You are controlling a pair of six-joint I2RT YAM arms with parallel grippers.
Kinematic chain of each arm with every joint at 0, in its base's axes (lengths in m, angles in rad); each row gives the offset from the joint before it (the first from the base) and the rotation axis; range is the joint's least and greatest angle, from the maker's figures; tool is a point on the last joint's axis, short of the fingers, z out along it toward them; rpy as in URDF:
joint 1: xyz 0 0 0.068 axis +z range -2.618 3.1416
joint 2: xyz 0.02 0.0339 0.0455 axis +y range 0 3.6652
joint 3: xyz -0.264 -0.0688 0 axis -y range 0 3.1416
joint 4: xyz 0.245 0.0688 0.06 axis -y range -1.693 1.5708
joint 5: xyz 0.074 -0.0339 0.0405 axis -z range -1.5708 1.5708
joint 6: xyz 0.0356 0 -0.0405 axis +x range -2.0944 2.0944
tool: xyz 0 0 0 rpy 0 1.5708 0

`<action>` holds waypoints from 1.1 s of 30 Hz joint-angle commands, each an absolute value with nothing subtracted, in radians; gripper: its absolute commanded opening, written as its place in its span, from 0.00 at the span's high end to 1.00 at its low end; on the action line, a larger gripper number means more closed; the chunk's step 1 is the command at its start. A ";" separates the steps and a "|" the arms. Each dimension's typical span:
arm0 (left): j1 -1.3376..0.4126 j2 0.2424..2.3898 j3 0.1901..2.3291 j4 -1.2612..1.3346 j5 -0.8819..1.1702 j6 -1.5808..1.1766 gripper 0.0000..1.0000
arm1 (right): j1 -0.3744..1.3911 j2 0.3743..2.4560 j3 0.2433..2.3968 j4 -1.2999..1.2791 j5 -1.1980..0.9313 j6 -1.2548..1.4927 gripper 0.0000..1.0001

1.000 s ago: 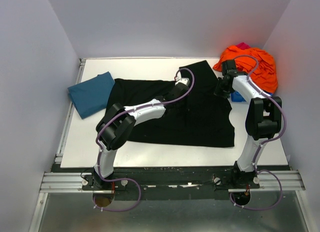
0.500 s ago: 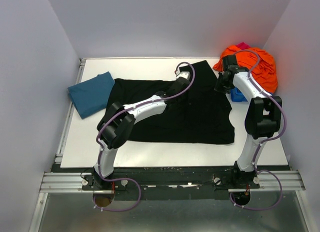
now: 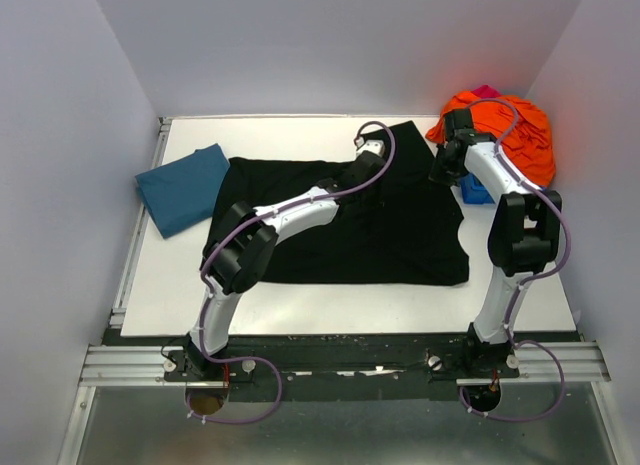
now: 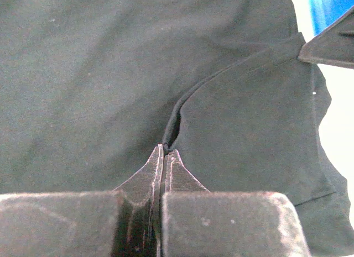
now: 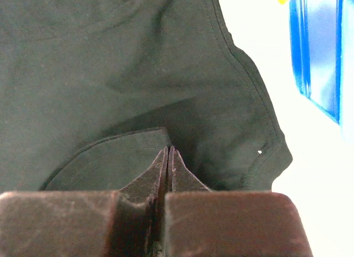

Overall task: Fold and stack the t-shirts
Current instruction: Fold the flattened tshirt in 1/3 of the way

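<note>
Teal shirt (image 3: 183,188) looks folded, 1 done. Black shirt (image 3: 390,230) mid-fold: left gripper (image 4: 165,153) and right gripper (image 5: 168,151) each pinching its cloth. Stacking not yet done.

On the table (image 3: 300,135), far right, an orange cloth heap (image 3: 510,135) lies over a blue bin (image 3: 476,193).

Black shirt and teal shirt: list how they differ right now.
The black shirt lies spread across the middle of the table; the teal shirt sits folded small at the left edge. The black shirt covers far more surface than the teal shirt. The left tool and right tool each pinch the black shirt, while no tool is at the teal shirt. Both are plain-coloured cloth on the same table.
</note>
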State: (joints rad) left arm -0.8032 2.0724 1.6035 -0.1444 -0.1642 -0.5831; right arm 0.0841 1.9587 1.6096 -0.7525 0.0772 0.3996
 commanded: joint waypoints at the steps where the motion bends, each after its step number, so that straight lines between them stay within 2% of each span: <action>1: -0.799 2.120 1.635 -0.178 -0.195 -0.583 0.95 | 0.087 1.999 1.651 -0.761 0.112 0.403 0.71; 2: -0.799 2.117 1.635 -0.187 -0.202 -0.584 0.83 | 0.087 1.993 1.646 -0.759 0.117 0.406 0.56; 3: -0.799 2.111 1.637 -0.193 -0.215 -0.581 0.64 | 0.087 1.982 1.631 -0.752 0.120 0.408 0.50; 4: -0.798 2.102 1.632 -0.204 -0.227 -0.577 0.51 | 0.087 1.965 1.617 -0.741 0.123 0.408 0.50; 7: -0.789 2.047 1.597 -0.192 -0.262 -0.563 0.37 | 0.087 1.892 1.554 -0.733 0.143 0.425 0.50; 12: -0.781 1.968 1.519 -0.163 -0.247 -0.568 0.36 | 0.087 1.676 1.294 -0.680 0.175 0.511 0.52; 18: -0.816 1.870 1.323 -0.045 -0.118 -0.630 0.36 | 0.087 1.479 1.031 -0.729 0.235 0.594 0.55; 20: -0.837 1.830 1.257 -0.025 -0.095 -0.644 0.37 | 0.089 1.418 0.965 -0.721 0.203 0.597 0.59; 22: -0.857 1.801 1.195 -0.005 -0.055 -0.664 0.39 | 0.087 1.379 0.913 -0.701 0.161 0.606 0.68; 24: -0.877 1.789 1.148 0.023 0.026 -0.687 0.42 | 0.087 1.379 0.885 -0.692 0.126 0.614 0.86; 25: -0.888 1.783 1.128 0.034 0.052 -0.693 0.43 | 0.087 1.393 0.879 -0.690 0.108 0.620 0.98; 28: -0.926 1.786 1.098 0.038 0.101 -0.703 0.45 | 0.087 1.436 0.871 -0.695 0.061 0.650 0.99; 33: -0.939 1.813 1.063 0.046 0.172 -0.703 0.48 | 0.068 1.489 0.870 -0.735 0.152 0.715 0.99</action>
